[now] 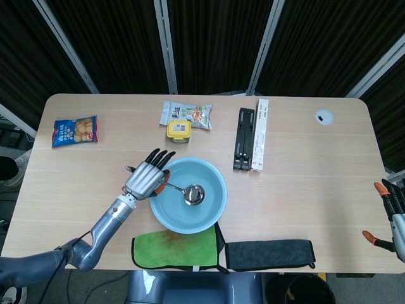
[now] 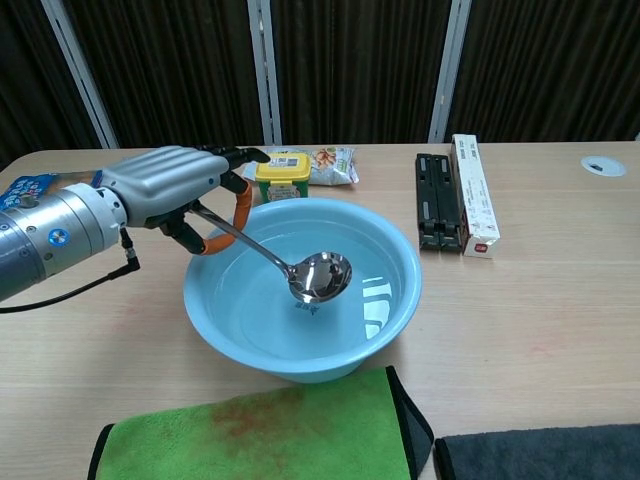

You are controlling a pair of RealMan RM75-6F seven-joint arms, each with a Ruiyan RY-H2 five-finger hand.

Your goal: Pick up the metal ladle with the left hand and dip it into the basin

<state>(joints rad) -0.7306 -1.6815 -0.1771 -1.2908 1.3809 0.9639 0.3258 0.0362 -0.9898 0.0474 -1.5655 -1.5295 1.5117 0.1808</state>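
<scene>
Ladle (image 2: 318, 277) handle end hidden inside gripping left hand (image 2: 175, 190); right hand (image 1: 393, 215) cropped, fingers spread.

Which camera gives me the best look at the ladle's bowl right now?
The chest view: the ladle appears large and from the side, its bowl above the water in the basin, handle held by the left hand. The head view shows it small, from above.

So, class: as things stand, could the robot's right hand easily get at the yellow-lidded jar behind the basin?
Probably not. The right hand sits at the table's far right edge, while the yellow-lidded jar stands well left of centre, past the black stand; the left hand with the ladle is much nearer.
</scene>
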